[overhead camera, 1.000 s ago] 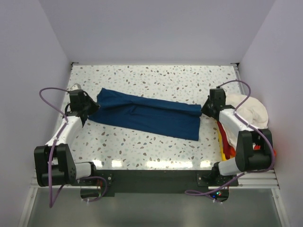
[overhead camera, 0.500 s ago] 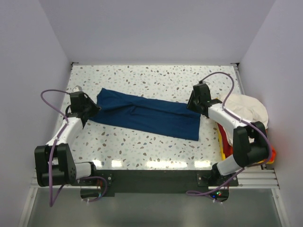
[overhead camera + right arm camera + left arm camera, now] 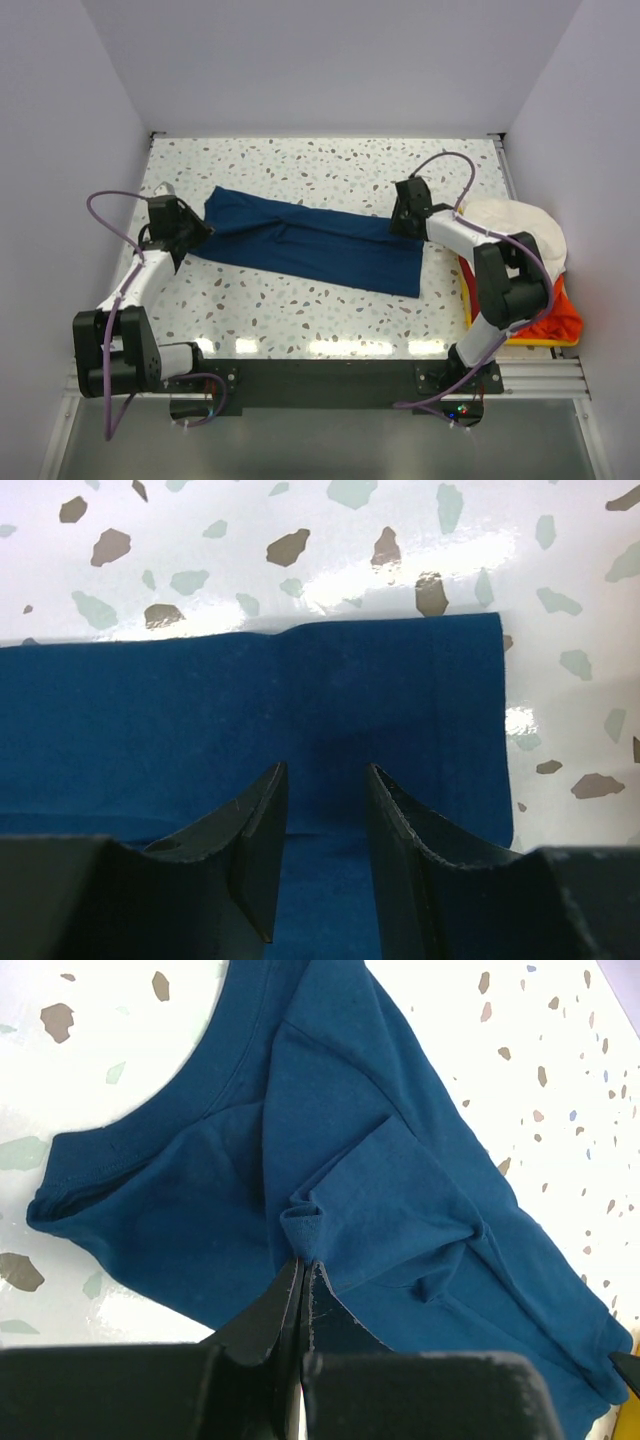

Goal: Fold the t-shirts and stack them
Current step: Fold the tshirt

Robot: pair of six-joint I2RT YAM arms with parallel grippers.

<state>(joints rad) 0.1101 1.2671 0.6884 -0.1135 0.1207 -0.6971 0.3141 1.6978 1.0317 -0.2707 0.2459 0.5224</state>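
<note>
The navy blue t-shirt [image 3: 310, 245] lies stretched in a long band across the table, no print showing. My left gripper [image 3: 196, 232] is shut on a fold of it near the collar end; the left wrist view shows the jaws pinched on a bunched fold [image 3: 303, 1252] of the navy blue t-shirt [image 3: 350, 1130]. My right gripper [image 3: 402, 220] is open and low over the shirt's right end; in the right wrist view the gripper [image 3: 325, 775] has its jaws apart over the flat navy blue t-shirt [image 3: 180, 710], near its hem edge. A cream-white t-shirt [image 3: 515, 232] and an orange-red t-shirt [image 3: 548, 315] lie piled at the right.
A yellow bin [image 3: 468, 300] under the piled shirts stands at the table's right edge, by the right arm's base. Purple walls close in the table on the left, back and right. The speckled tabletop [image 3: 300, 310] lies between the shirt and the arm bases.
My right gripper has moved left from the bin side onto the navy shirt's right end, uncovering more of the orange-red shirt. My left gripper has stayed put, still shut on the shirt.
</note>
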